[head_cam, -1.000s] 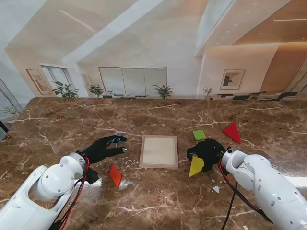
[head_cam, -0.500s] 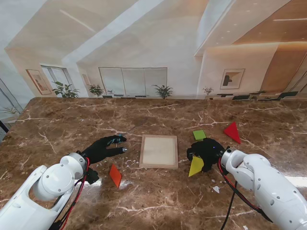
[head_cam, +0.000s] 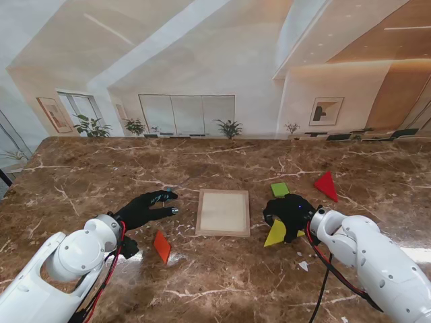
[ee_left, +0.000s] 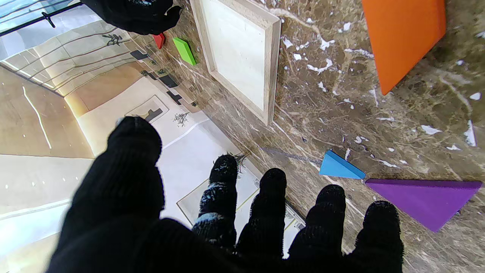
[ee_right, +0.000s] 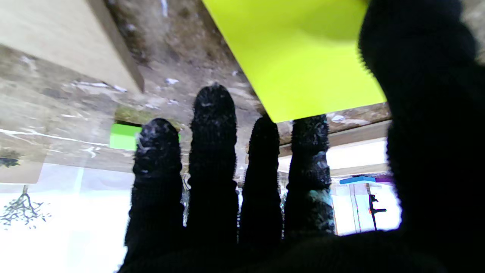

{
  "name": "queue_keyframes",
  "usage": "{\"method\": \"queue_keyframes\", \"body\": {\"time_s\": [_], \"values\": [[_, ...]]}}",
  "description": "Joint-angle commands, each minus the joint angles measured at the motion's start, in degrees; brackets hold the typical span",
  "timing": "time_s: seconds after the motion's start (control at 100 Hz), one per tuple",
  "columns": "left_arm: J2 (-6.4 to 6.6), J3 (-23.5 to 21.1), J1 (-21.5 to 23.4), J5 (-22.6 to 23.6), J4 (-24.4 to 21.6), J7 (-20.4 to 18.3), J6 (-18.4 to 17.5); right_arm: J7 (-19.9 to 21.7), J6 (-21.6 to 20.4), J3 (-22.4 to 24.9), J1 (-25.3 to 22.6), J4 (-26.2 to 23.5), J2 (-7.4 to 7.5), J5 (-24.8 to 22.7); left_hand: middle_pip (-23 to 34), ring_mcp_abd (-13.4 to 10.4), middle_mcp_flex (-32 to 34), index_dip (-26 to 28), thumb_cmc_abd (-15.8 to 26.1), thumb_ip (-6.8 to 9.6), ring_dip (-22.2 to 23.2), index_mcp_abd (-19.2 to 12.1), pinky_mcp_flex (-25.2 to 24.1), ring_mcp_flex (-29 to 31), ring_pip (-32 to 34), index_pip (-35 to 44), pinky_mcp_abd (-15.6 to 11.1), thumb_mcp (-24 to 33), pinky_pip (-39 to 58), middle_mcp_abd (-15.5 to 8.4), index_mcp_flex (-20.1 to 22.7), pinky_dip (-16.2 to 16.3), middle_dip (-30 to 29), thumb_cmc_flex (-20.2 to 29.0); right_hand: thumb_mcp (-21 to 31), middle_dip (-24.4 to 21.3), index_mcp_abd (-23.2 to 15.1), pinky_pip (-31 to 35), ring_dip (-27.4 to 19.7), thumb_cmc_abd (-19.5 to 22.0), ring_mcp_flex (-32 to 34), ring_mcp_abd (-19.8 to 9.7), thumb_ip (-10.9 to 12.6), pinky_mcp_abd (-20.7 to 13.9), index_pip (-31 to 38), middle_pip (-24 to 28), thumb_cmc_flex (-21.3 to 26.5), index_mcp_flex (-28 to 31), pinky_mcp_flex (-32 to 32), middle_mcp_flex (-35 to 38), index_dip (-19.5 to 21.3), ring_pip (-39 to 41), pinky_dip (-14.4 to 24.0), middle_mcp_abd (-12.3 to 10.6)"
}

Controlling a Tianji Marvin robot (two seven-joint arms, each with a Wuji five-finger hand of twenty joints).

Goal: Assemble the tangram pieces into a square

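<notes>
Right hand (head_cam: 291, 212) over yellow piece (head_cam: 275, 233) — grasp unclear, piece partly hidden, left hand (head_cam: 145, 208) spread, holding nothing, blue piece (ee_left: 340, 167) and purple piece (ee_left: 428, 200) hidden from stand — tray (head_cam: 223, 231) bare.

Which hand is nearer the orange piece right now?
Left. The left hand hovers just beyond the orange piece; the right hand sits across the tray, over the yellow piece.

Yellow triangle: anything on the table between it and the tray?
Nothing visible. The yellow triangle sits under the right hand, just right of the wooden tray. Only bare marble lies between them. The green square is farther from me, off that path. The tray holds no pieces.
</notes>
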Motion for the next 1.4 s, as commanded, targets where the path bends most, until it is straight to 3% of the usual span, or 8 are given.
{"method": "queue_keyframes", "body": {"time_s": [0.0,0.38,0.63,0.8,0.88,1.04,1.17,1.39], "values": [[0.13,0.15,0.22,-0.02,0.35,-0.27,0.15,2.10,-0.28,-0.90,-2.05,3.15,0.48,-0.69,-0.18,-0.92,0.89,-1.33,1.60,0.80,-0.50,-1.04,-0.23,0.38,-0.73,-0.48,-1.02,-0.51,-1.30,-1.45,0.15,1.43,-0.33,-1.50,3.54,-1.44,-2.54,1.91,-0.73,4.17,2.77,0.90,1.71,1.43,19.23,1.10,4.33,10.88,1.17,13.50,5.40,0.06,-0.51,-1.65],[0.28,0.10,0.07,0.18,0.46,-0.87,0.35,1.91,-0.66,-0.93,-2.07,3.60,0.39,-0.04,-0.19,-1.06,0.85,-1.31,1.60,0.80,-0.50,-1.07,-0.32,0.49,-0.71,-0.51,-0.98,-0.44,-1.32,-1.48,0.17,1.45,-0.32,-1.53,2.71,-0.38,-4.73,1.99,-0.92,4.69,10.97,0.82,2.30,4.85,19.25,-0.74,7.00,12.36,5.64,25.20,7.17,1.04,-0.96,1.70],[0.28,0.11,0.10,0.09,0.52,-0.91,0.41,1.60,-1.40,-1.12,-1.81,4.18,0.44,0.12,-0.17,-1.00,0.84,-1.27,1.56,0.79,-0.45,-0.97,-0.28,0.80,-0.59,-0.44,-0.86,-0.34,-1.30,-1.61,0.27,1.48,-0.31,-1.50,1.24,3.12,-4.33,3.60,-1.11,3.03,20.42,0.49,0.63,7.23,19.21,-1.83,9.03,16.79,13.14,37.42,6.21,1.45,-1.40,0.89],[0.27,-0.01,0.24,-0.11,0.46,-0.99,0.54,1.29,-1.88,-1.06,-1.67,4.73,0.33,0.73,-0.18,-0.79,0.85,-1.28,1.60,0.78,-0.40,-0.95,-0.34,1.00,-0.51,-0.47,-0.93,-0.31,-1.34,-1.66,0.40,1.47,-0.32,-1.58,0.69,4.79,-3.84,3.36,-1.34,3.68,23.83,1.07,0.69,7.36,17.80,-2.57,9.63,17.90,16.00,41.06,3.32,-0.42,-2.61,1.54],[0.26,-0.06,0.33,-0.27,0.38,-0.97,0.63,1.50,-2.11,-0.68,-1.74,4.80,0.23,1.31,-0.17,-0.90,0.90,-1.30,1.69,0.78,-0.38,-0.92,-0.31,0.99,-0.53,-0.50,-0.84,-0.29,-1.32,-1.54,0.41,1.47,-0.32,-1.70,0.42,5.01,-3.40,3.01,-0.59,5.31,23.79,1.84,1.31,7.38,15.80,-4.80,10.10,16.78,16.23,41.42,-1.85,-1.10,-3.13,2.96],[0.23,-0.11,0.35,-0.26,0.50,-0.85,0.53,2.62,-2.75,0.73,-2.02,4.50,-0.07,2.87,-0.21,-0.93,0.86,-1.30,1.69,0.79,-0.37,-0.97,-0.31,1.00,-0.55,-0.51,-0.84,-0.15,-1.33,-1.54,0.43,1.47,-0.33,-1.66,0.77,4.24,-2.35,1.50,-0.23,8.74,23.72,2.60,2.22,7.72,11.49,-6.79,10.38,17.30,16.92,42.69,-7.82,-2.06,-3.58,4.84],[0.18,-0.14,0.37,-0.33,0.59,-0.61,0.41,3.06,-3.34,1.48,-1.69,4.41,-0.40,4.35,-0.22,-0.96,0.83,-1.30,1.69,0.78,-0.37,-0.90,-0.34,0.99,-0.56,-0.54,-0.90,-0.08,-1.34,-1.59,0.42,1.48,-0.33,-1.67,1.48,4.12,-0.81,0.83,0.20,10.16,23.71,2.39,2.54,7.34,10.24,-7.58,10.17,17.70,17.93,43.27,-9.00,-1.98,-3.72,5.41],[0.05,-0.23,0.28,-0.58,1.04,-0.14,-0.22,2.85,-4.46,1.94,-0.32,4.54,-0.90,6.10,-0.24,-1.00,0.81,-1.31,1.64,0.76,-0.37,-0.88,-0.38,0.90,-0.60,-0.56,-0.86,0.01,-1.35,-1.54,0.43,1.48,-0.33,-1.72,2.33,3.93,-0.65,0.18,1.42,9.06,23.89,0.47,2.26,4.92,10.06,-7.91,10.01,19.67,20.79,45.14,-10.48,-0.96,-4.24,4.94]]}}
